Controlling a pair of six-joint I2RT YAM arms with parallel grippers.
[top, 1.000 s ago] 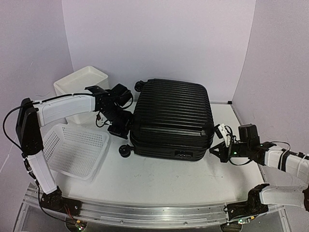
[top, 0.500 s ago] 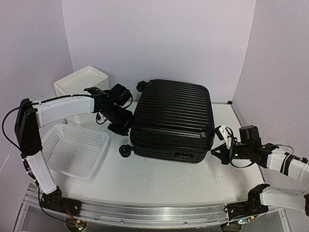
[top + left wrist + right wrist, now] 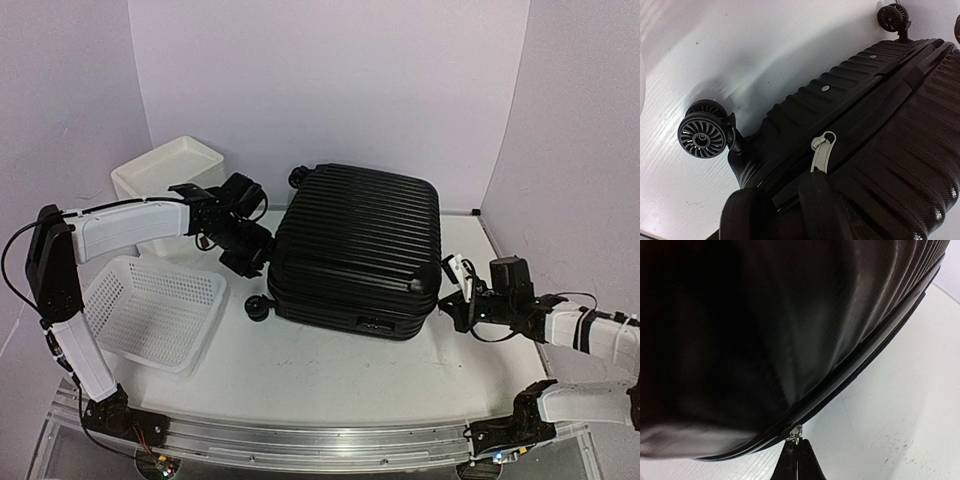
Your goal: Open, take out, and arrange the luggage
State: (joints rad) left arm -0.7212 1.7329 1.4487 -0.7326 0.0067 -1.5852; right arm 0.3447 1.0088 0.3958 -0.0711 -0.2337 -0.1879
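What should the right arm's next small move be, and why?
Probably slide the right end effector along the seam, towing the zipper pull. Its fingertips look pinched shut on that pull, and the luggage lies flat with its lid closed, so unzipping seems to come first.

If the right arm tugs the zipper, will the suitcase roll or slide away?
The luggage lies flat on its shell, casters sticking out sideways, so rolling looks unlikely. It may slide on the smooth table. The ribbed hard shell should stay stiff.
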